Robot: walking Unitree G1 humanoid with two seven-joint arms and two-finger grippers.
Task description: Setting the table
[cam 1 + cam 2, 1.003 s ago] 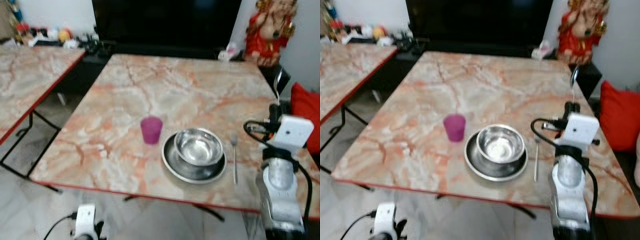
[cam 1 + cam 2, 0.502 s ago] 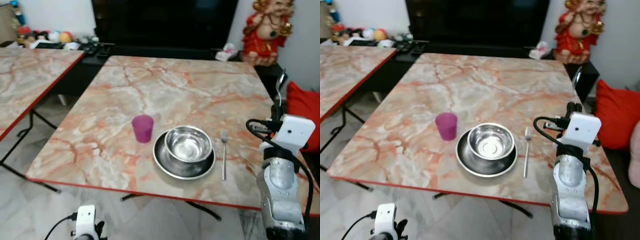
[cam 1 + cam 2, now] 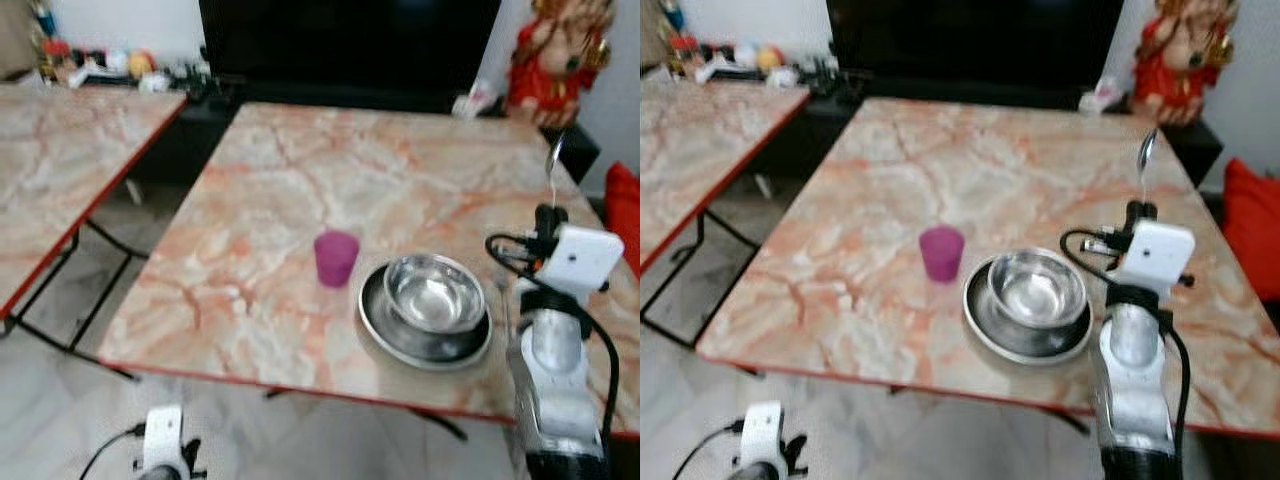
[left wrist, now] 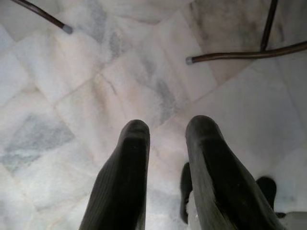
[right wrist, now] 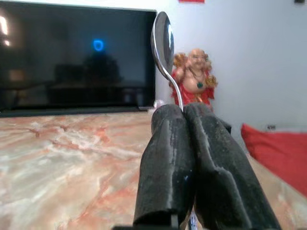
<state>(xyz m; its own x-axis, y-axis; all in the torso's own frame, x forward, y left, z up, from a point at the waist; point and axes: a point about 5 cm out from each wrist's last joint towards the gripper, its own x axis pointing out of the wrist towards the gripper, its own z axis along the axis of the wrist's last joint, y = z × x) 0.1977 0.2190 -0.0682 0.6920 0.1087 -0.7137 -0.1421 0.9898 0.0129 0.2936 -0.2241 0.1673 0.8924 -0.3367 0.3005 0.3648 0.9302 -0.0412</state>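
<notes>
Marble table [image 3: 300, 190] in the head views held a purple cup [image 3: 336, 258] just beside a steel bowl [image 3: 433, 294] on its plate [image 3: 385, 325]. Right wrist view: right gripper [image 5: 184, 111] pinched a spoon [image 5: 163, 38] upright; placing it beside the plate looked next. Left wrist view: left gripper [image 4: 167, 129] hung idle, fingers slightly apart, above the floor [image 4: 72, 72].

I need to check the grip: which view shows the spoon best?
The right wrist view: the spoon stands upright, bowl up, its handle pinched between the right gripper's shut fingers. Both eye views show it small and blurred above that wrist. The left wrist view faces the floor.
</notes>
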